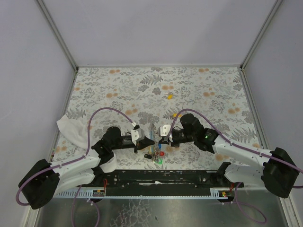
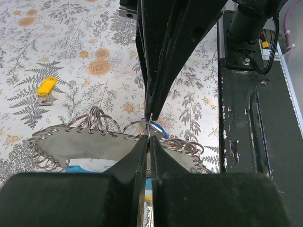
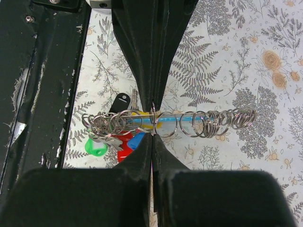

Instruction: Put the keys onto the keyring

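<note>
The keyring is a curved grey strap (image 2: pixel 90 142) with a light-blue section (image 3: pixel 189 117), strung with several thin metal rings (image 3: pixel 208 124). It hangs between my two grippers near the table's front edge (image 1: pixel 152 129). My left gripper (image 2: pixel 149 135) is shut on one thin ring. My right gripper (image 3: pixel 153 128) is shut on a ring at the same spot from the opposite side. Green (image 3: pixel 97 147), red (image 3: pixel 124 144), blue (image 3: pixel 138 140) and black (image 3: pixel 119 101) keys hang at one end of the strap. A loose yellow key (image 2: pixel 46 87) lies on the cloth farther out (image 1: pixel 168 96).
A crumpled white cloth (image 1: pixel 71 128) lies at the left edge of the floral table cover. The black mounting rail (image 1: pixel 156 177) runs along the near edge just below the grippers. Metal frame posts stand at the back corners.
</note>
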{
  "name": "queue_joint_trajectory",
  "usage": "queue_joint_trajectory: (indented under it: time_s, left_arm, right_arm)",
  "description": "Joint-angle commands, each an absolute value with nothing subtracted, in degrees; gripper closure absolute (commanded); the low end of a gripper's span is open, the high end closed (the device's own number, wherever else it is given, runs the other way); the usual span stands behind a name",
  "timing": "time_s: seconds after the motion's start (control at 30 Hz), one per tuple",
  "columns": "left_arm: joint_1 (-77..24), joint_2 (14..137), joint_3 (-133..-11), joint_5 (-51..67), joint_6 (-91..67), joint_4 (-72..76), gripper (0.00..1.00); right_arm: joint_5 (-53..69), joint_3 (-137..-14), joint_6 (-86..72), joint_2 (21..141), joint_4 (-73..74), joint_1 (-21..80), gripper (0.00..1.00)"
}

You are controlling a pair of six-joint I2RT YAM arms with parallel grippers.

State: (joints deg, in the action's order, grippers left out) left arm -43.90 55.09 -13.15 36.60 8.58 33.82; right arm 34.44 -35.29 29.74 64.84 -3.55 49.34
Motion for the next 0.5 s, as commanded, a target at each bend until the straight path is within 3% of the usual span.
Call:
queue_joint_trajectory:
  time_s: [0.0, 0.47]
  left_arm:
    - [-44.1, 55.4, -14.2, 37.4, 9.5, 37.9, 1.0]
    - [-44.1, 56.4, -14.3, 39.4, 9.1, 38.9, 1.0]
  right_arm:
    - [37.5, -36.0, 29.8, 64.7, -6.2, 49.6, 1.0]
    - [39.4, -37.0, 29.4, 65.9, -6.8, 49.6, 1.0]
